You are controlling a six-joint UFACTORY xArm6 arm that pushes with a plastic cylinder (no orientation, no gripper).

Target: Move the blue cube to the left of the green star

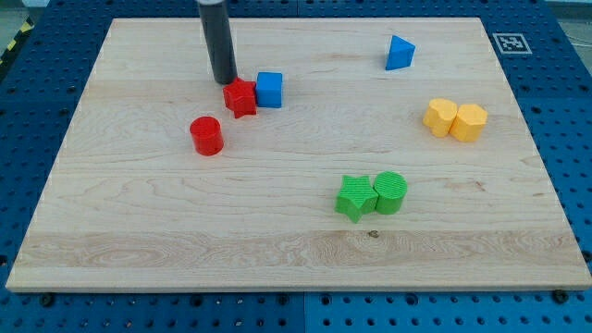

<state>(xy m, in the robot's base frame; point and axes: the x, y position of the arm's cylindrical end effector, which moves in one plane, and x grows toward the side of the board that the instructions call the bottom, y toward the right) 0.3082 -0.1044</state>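
The blue cube (269, 89) sits in the upper middle of the wooden board (139, 222), touching a red star (240, 97) on its left. The green star (355, 196) lies lower, right of centre, touching a green cylinder (389, 192) on its right. My tip (224, 80) is at the view's upper left of the red star, almost touching it, and left of the blue cube.
A red cylinder (207, 135) stands below-left of the red star. A blue triangular block (399, 54) is at the upper right. Two yellow blocks (456, 119) sit together at the right. Blue pegboard surrounds the board.
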